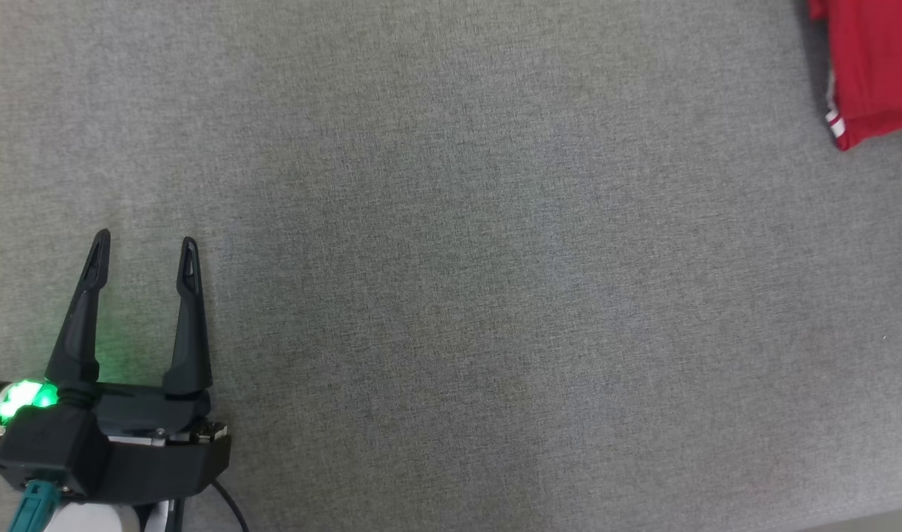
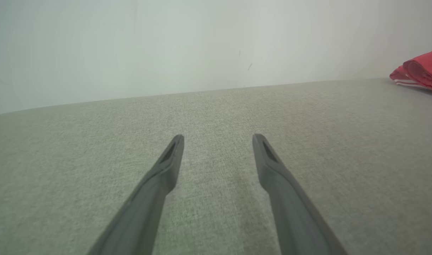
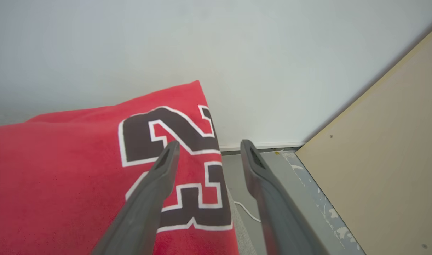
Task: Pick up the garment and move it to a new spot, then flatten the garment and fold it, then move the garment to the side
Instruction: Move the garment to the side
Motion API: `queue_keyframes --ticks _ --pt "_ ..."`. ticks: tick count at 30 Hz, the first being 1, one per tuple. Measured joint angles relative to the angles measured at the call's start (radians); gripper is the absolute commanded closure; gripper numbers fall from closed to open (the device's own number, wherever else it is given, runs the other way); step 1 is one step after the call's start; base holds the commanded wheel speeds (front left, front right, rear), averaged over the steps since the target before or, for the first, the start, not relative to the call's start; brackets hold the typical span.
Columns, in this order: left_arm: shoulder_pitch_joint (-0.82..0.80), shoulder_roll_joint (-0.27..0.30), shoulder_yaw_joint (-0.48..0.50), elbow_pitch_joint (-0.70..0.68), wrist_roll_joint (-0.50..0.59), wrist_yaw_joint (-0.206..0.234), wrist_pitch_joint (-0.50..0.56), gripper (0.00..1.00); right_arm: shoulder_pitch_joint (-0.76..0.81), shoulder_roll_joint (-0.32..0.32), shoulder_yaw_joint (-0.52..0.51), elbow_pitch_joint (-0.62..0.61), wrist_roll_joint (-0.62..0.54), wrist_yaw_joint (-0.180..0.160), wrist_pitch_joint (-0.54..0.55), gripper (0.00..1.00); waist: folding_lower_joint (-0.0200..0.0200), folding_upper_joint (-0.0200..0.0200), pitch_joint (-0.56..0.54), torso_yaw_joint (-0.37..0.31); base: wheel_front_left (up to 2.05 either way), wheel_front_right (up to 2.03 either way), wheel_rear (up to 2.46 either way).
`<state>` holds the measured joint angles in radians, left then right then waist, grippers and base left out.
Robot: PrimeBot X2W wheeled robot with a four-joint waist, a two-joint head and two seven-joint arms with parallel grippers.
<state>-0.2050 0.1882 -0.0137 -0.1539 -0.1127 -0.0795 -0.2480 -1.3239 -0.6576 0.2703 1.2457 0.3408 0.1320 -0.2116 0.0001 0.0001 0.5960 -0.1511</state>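
**Red garment on a grey surface**

Your garment (image 1: pixel 879 66), at the upper right of the head frame, is bright red with thin white stripes at its lower corner. In the right wrist frame you see its dark numerals edged in white. The surface (image 1: pixel 451 295) is a mottled grey weave. Your left pincer (image 1: pixel 146 238) is black, with a green light (image 1: pixel 26 397) glowing at its base and a teal plug (image 1: pixel 33 506) below it. Your right pincer (image 3: pixel 210 142) is dark grey. The wall (image 2: pixel 166 53) is pale grey-white, the board (image 3: pixel 385 170) beige, and the floor (image 3: pixel 307 184) grey flecked with white.
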Motion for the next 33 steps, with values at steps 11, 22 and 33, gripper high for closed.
queue_keyframes --ticks 11,22,33 --pt "0.043 -0.010 0.013 0.073 -0.016 0.017 -0.007 0.00 0.058 0.077 -0.023 -0.173 -0.051 0.000 -0.050 0.00 -0.0002 0.0000 -0.103 0.011 0.00 0.00 0.00" --pt "0.195 -0.028 0.058 0.165 -0.060 0.033 -0.013 0.00 0.444 0.195 -0.061 -0.528 -0.033 0.000 -0.052 0.00 -0.0004 -0.0003 -0.325 0.031 0.00 0.00 0.00" --pt "0.270 -0.058 0.068 0.202 -0.071 0.035 -0.015 0.00 0.802 0.279 -0.134 -0.726 -0.005 0.000 -0.048 0.00 -0.0005 -0.0004 -0.505 0.066 0.00 0.00 0.00"
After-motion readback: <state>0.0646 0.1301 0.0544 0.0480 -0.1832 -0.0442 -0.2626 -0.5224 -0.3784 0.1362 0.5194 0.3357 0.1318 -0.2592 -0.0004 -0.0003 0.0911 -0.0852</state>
